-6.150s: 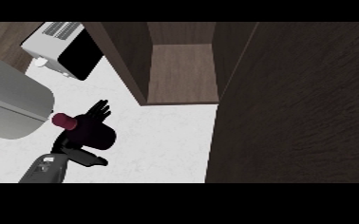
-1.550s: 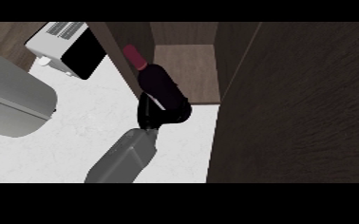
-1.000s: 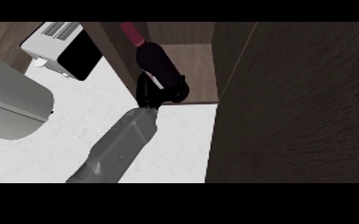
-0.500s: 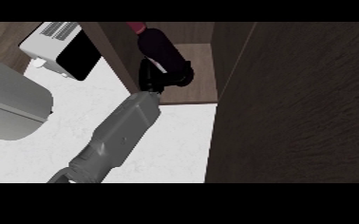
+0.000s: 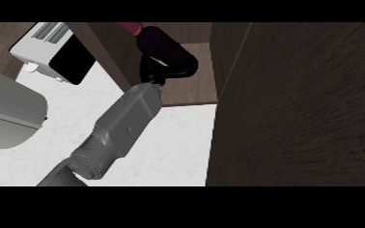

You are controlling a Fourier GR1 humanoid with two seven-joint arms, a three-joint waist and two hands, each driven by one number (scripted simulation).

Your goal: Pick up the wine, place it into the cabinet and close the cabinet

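The wine bottle [image 5: 165, 44] is dark with a maroon top [image 5: 130, 27] and leans up and to the left inside the open cabinet [image 5: 194, 88]. My left hand [image 5: 161, 71] is shut round the bottle's lower end, above the cabinet's brown shelf floor. The grey forearm [image 5: 125, 121] runs in from the lower left across the white counter [image 5: 171, 145]. The hand covers the bottle's base, so I cannot tell whether it rests on the shelf. My right hand does not show.
The cabinet's dark door [image 5: 299, 106] stands open and fills the right side. A white appliance with a black front [image 5: 55, 52] sits at the upper left. A grey rounded object [image 5: 14, 112] lies at the left edge.
My left hand has carried the bottle up from the counter and further back into the cabinet. The forearm now reaches across the shelf's front edge.
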